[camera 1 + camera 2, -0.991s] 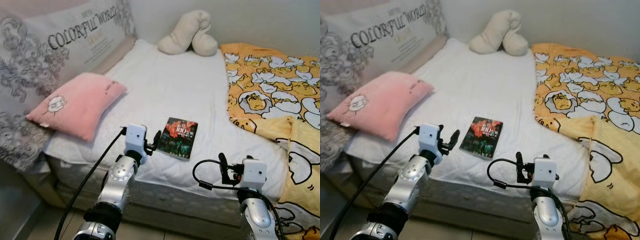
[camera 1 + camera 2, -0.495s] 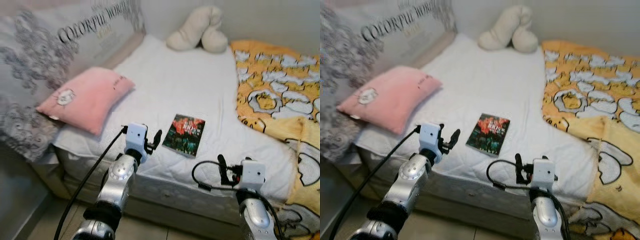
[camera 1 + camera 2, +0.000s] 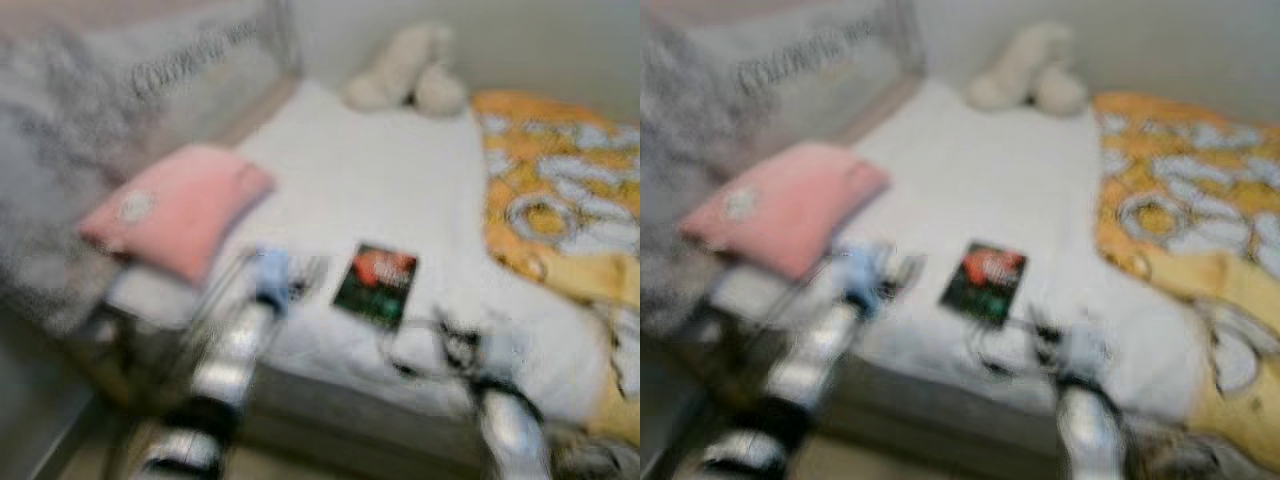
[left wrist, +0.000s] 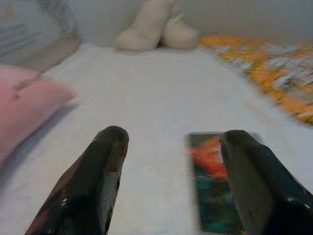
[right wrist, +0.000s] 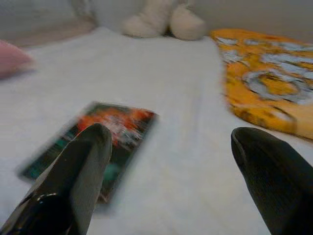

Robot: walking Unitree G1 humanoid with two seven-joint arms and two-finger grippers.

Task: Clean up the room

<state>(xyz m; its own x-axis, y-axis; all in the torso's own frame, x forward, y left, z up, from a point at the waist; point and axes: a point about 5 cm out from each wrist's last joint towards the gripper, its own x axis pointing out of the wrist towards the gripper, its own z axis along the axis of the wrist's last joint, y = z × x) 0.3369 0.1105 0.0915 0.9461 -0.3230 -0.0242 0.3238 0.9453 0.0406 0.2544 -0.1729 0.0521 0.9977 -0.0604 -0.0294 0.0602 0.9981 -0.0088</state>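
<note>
Both hands are hovering open and empty at the bed's (image 3: 400, 190) near edge. Book (image 3: 377, 284) is lying flat between them, long axis pointing away; left hand (image 4: 168, 161) and right hand (image 5: 171, 161) seem about equally near.

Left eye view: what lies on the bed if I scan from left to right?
Pink pillow → book → yellow blanket. The picture is blurred, so finer detail is lost.
</note>
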